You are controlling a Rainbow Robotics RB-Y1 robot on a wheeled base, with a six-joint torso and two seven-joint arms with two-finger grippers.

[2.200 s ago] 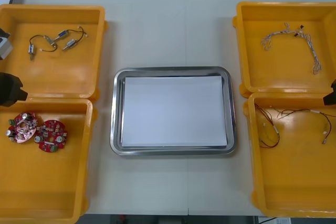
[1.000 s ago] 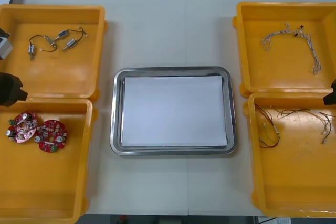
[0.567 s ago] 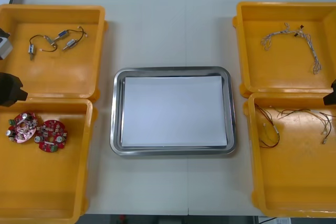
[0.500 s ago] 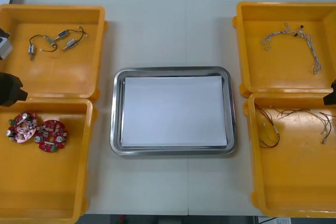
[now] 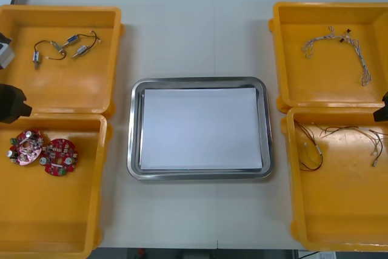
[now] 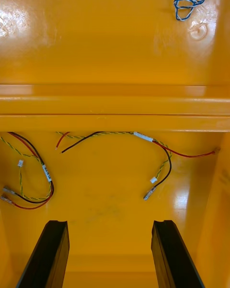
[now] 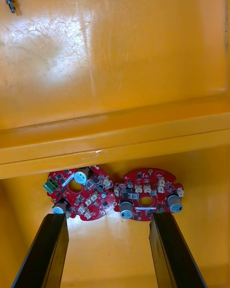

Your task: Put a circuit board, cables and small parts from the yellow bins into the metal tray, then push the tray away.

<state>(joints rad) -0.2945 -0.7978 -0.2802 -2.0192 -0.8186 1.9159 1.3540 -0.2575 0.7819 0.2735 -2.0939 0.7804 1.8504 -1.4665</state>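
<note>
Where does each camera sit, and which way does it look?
Front view: above the arms, looking steeply down at table, metal tray and yellow bins; left arm and right arm at the side edges.
Left wrist view: on the left wrist, looking past open left fingers at two circuit boards.
Right wrist view: on the right wrist, looking past open right fingers at cables.
Shared: front view shows those boards and cables too.
</note>
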